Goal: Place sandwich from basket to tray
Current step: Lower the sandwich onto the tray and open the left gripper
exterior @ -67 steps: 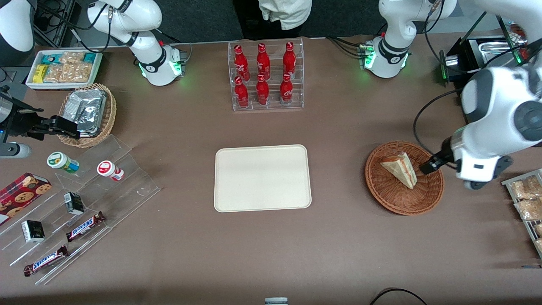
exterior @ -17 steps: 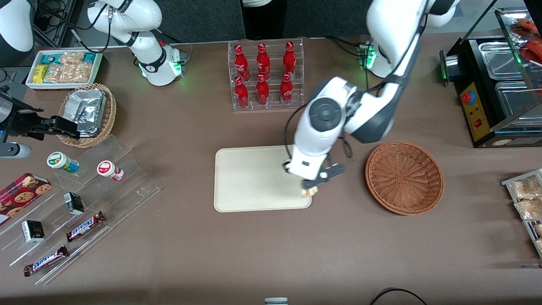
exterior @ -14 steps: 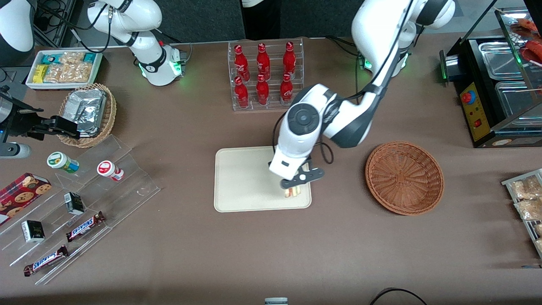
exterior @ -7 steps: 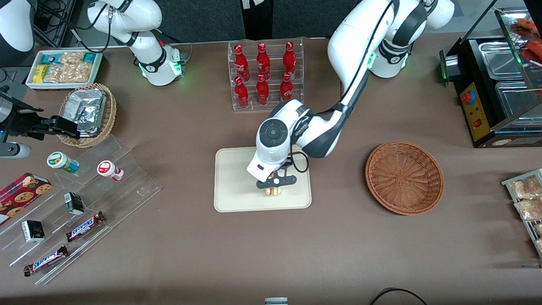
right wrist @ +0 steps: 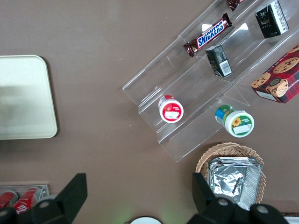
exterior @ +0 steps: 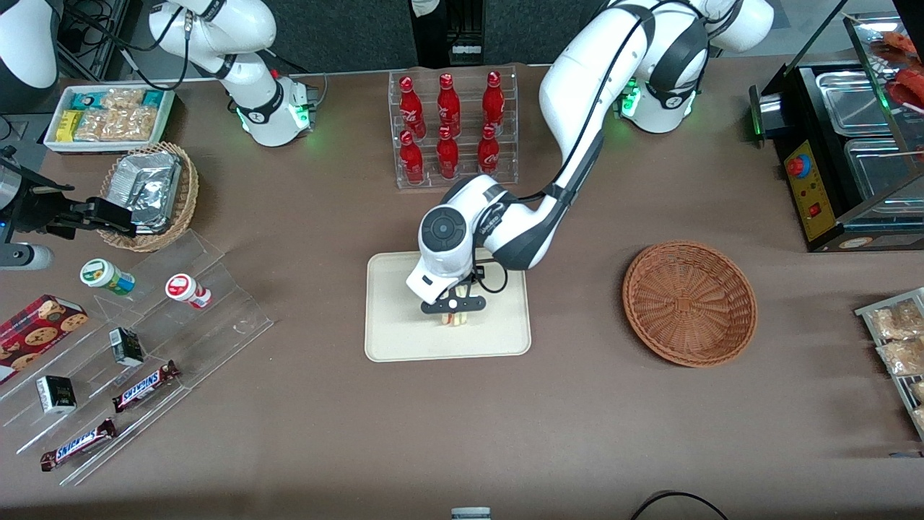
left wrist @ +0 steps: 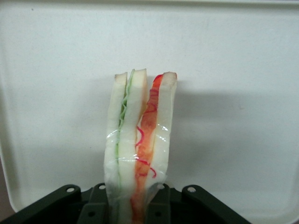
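Two fingers of the gripper point(exterior: 453, 315) pinch the wrapped sandwich point(left wrist: 138, 144), cut edge outward, over the middle of the cream tray point(exterior: 393, 339). Toward the working arm's end sits the wicker basket point(exterior: 689, 303).

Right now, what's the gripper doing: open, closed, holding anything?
Gripper: shut on the sandwich, over the tray. The basket is empty.

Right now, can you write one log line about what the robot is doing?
stage: carry | hand: shut on sandwich, over tray | sandwich: not yet released | basket: empty
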